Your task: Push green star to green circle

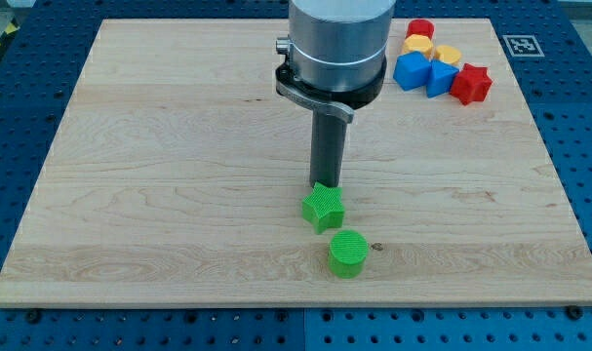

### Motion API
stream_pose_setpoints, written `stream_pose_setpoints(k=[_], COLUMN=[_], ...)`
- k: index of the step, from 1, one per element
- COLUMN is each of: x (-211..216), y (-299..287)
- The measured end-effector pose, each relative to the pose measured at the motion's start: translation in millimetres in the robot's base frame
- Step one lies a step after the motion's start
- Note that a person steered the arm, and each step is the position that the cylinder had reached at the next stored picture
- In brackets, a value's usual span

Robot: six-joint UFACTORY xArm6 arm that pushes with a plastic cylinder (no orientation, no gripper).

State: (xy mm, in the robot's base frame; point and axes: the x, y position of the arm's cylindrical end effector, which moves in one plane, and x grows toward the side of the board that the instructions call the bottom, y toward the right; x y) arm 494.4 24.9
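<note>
Touching star [323, 208] at its top edge with my tip [326, 185]. Sitting just below-right, apart: circle [348, 253]. No jaws here, only a rod.

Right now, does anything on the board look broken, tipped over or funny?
Nothing stands out. The green star and green circle sit flat and whole, close together, with my tip right behind the star. The red, yellow and blue blocks huddle tidily at the view's top right.
</note>
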Motion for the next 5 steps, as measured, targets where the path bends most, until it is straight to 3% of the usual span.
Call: stream_pose_setpoints(k=[3, 5], x=[3, 45], y=[-4, -8])
